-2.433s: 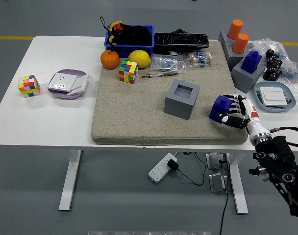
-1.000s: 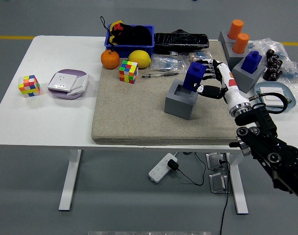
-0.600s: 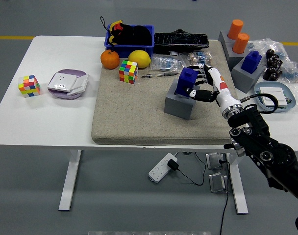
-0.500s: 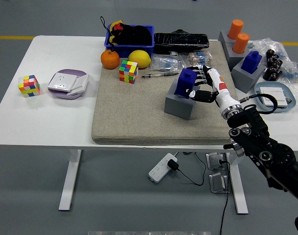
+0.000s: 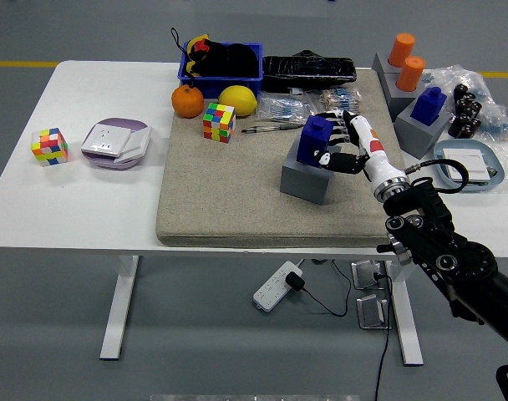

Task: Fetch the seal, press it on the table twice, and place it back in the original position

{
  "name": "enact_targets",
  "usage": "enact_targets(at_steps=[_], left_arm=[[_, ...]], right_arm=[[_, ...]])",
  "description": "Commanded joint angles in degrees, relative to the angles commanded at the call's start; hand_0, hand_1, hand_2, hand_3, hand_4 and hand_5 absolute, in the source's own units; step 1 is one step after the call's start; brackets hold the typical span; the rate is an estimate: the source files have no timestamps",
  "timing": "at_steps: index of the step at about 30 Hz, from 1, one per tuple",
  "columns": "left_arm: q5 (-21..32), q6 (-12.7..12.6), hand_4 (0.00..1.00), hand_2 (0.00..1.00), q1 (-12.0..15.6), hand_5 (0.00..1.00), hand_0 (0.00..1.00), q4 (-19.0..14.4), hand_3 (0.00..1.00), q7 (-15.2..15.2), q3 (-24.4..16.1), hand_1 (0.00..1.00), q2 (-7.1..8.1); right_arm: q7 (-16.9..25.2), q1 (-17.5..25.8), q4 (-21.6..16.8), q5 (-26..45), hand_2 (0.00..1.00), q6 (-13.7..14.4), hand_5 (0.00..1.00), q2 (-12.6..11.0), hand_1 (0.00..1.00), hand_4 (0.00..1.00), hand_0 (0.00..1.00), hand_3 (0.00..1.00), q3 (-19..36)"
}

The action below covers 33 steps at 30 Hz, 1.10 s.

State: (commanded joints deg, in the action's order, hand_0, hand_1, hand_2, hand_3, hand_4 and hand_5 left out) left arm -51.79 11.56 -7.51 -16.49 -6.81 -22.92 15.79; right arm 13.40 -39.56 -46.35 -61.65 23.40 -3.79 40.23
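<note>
A blue seal (image 5: 315,138) is held at the top of the grey square holder (image 5: 309,174) on the beige mat (image 5: 237,192). My right hand (image 5: 337,144) comes in from the lower right and its fingers wrap the seal's right side, shut on it. The seal's lower part is at the holder's rim and still in view. My left arm does not appear in the head view.
Orange (image 5: 187,101), lemon (image 5: 237,100), Rubik's cube (image 5: 219,122) and pens (image 5: 272,127) lie at the mat's back. A blue bin (image 5: 225,77) stands behind. Grey blocks with orange cylinders (image 5: 404,63) and another blue seal (image 5: 428,104) stand at right. A second cube (image 5: 49,146) and a purple box (image 5: 114,143) lie left.
My right hand carried the blue seal from the mat's right edge up and left, and now holds it at the top of the grey holder, no deeper than half a second ago.
</note>
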Motion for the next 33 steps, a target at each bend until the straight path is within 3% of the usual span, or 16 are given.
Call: enact_targets(at_steps=[30,31,33], left_arm=[[-0.01,-0.05,0.727,0.756,-0.11,0.366,0.824,0.05,0.813,-0.04,0.24,0.791,-0.03],[0.0,-0.04,0.727,0.757,-0.08,0.364,0.824,0.04,0.813,-0.03,0.23,0.791,-0.05],[0.01,-0.01,0.727,0.757,-0.09,0.364,0.824,0.03,0.813,-0.05,0.23,0.791,-0.09]], right_arm=[[-0.09,-0.92,1.73,1.65,0.433,-0.45,0.002,0.1,0.409,0.72,0.565,0.47,-2.8],[-0.02,-0.9,1.78,1.72,0.522,-0.4,0.002,0.11,0.506,0.7,0.64,0.549,-2.88],[0.03,-0.96,1.94,1.81,0.522,-0.37,0.002,0.16,0.506,0.7,0.64,0.549,-2.99]])
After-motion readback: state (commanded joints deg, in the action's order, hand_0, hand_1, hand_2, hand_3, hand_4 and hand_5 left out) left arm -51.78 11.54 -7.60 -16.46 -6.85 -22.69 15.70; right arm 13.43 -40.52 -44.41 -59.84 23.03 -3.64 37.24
